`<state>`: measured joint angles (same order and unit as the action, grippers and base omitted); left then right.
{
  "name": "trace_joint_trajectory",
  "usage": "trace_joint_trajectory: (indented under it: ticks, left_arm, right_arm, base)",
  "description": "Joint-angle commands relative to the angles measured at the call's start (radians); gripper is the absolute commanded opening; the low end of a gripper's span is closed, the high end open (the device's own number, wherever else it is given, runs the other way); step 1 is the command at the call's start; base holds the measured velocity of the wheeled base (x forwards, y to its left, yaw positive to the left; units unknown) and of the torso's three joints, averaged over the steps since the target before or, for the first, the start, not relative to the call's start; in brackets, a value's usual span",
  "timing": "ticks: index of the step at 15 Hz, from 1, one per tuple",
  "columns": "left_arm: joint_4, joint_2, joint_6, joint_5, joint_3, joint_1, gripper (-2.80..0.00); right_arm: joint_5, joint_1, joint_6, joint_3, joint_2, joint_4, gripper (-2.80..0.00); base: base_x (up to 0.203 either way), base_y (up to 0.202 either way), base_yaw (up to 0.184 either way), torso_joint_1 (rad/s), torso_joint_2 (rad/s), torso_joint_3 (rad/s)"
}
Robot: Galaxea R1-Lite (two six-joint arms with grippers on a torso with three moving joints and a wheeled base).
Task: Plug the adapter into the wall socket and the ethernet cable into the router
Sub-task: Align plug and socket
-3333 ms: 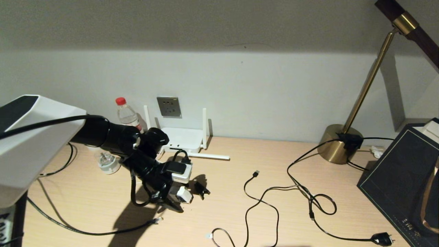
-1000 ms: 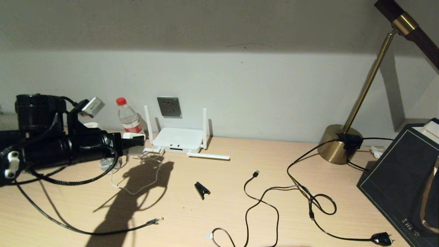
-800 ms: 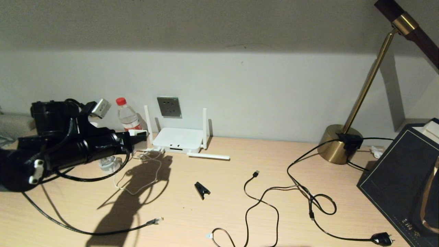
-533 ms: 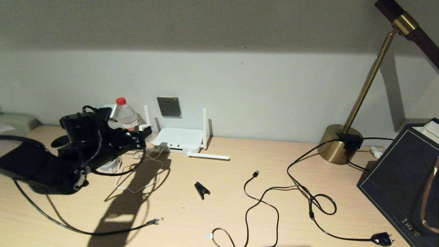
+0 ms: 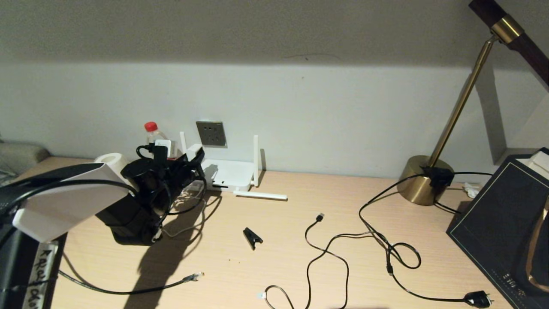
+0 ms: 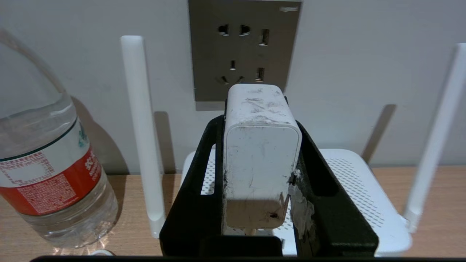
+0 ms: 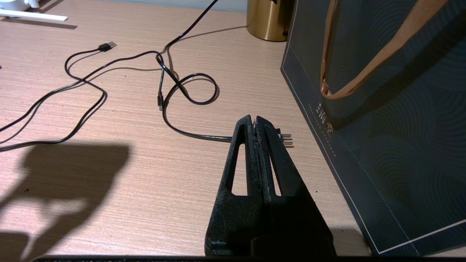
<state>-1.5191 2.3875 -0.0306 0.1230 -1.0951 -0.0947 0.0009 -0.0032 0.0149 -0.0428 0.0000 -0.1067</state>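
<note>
While left gripper point(image 6: 260, 174) pinches adapter point(image 6: 260, 145), wooden desk point(image 5: 300, 253) meets pale wall point(image 5: 321, 111).

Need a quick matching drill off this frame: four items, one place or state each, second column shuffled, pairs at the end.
Column 1:
1. adapter
2. ethernet cable
3. wall socket
4. right tool

Column 2:
A. nothing plugged in, on the wall above the router
B. shut on nothing, above the desk beside the dark bag
C. lying loose on the desk, connector free
D. gripped in the left tool, facing the wall

Pairs: 1-D, 2-C, 3-A, 4-B
</note>
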Motion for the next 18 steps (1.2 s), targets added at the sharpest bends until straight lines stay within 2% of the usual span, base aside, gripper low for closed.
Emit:
trace_joint_trajectory:
  ticks: [1, 9, 18]
  left_arm:
    - [-0.011, 0.050, 0.000, 0.001, -0.030, -0.007, -2.80]
    - [-0.011, 0.069, 0.003, -0.002, -0.136, -0.004, -2.80]
    - [0.072, 0.102, 0.008, -0.002, -0.266, -0.003, -2.80]
  right_arm:
    - [0.001, 0.000, 0.000, 0.000, 0.002, -0.001, -2.80]
    - [0.001, 0.000, 0.000, 0.000, 0.002, -0.001, -2.80]
    - [0.001, 0.000, 0.000, 0.000, 0.002, -0.001, -2.80]
  base:
    - [0.000, 0.000, 0.000, 0.000, 0.00, 0.000]
    - [0.000, 0.000, 0.000, 0.000, 0.00, 0.000]
    - [0.000, 0.000, 0.000, 0.000, 0.00, 0.000]
